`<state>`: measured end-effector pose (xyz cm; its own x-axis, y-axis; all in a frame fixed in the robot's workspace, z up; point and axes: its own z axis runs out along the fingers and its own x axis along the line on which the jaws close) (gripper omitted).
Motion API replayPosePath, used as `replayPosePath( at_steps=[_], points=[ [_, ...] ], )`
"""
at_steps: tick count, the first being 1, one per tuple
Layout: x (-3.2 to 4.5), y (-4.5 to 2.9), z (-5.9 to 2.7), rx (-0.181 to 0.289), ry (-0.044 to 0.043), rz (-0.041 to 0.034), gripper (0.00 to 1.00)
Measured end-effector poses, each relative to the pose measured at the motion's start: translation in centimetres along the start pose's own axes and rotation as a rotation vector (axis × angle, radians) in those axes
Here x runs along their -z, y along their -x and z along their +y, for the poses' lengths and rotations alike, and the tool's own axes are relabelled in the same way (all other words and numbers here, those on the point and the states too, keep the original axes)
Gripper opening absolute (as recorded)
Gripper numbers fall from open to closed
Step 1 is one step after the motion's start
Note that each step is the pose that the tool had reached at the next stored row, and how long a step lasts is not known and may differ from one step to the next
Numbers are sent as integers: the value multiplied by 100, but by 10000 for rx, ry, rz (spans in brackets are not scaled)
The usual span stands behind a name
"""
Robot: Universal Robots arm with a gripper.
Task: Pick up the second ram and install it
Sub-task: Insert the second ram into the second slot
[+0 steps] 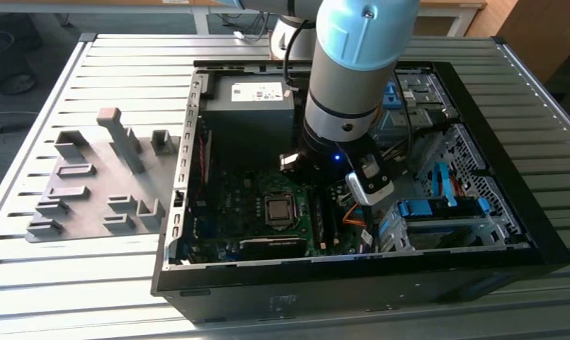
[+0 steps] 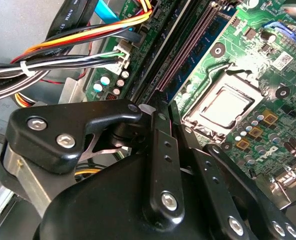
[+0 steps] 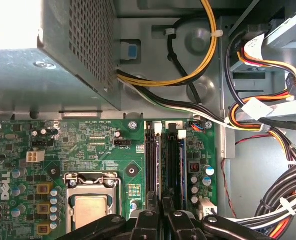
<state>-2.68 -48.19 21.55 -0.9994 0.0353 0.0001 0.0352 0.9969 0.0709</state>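
Reaching down into the open computer case [image 1: 511, 234], the arm [image 1: 351, 92] has its claw [image 3: 163, 221] low over the motherboard [image 3: 108, 150], as the exterior view shows. In both wrist views the claw [image 2: 175, 127] sits directly over the near end of the black memory slots [image 3: 152, 165], which run straight away from its tip.

Grip state: nearly closed. The claw's dark links cover the point where it meets the slots, so it is not possible to say whether it is grasping anything.

Second ram: in the first wrist view a thin dark blue-green strip [image 3: 182, 160] lies along the slot line just ahead of the claw, on the side toward the cable bundle [image 3: 268, 120]. It appears to be the other ram, already in its slot; whether the second ram is between the claw's fingers, or fully seated, cannot be told.

Surroundings relative to the claw:
- The processor socket [image 3: 90, 200] lies just beside it, on the side opposite the cables.
- The metal power supply box [image 3: 63, 50] stands beyond the far end of the slots.
- The grey holder tray [image 1: 95, 177] lies well apart from it, outside the case on the slatted table [image 1: 58, 283], at the exterior view's left.
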Motion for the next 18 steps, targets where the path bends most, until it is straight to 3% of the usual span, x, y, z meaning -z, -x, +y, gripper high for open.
replayPosePath(
  at_steps=[18],
  points=[
    [22,6,-2,10,4,0,14]
  ],
)
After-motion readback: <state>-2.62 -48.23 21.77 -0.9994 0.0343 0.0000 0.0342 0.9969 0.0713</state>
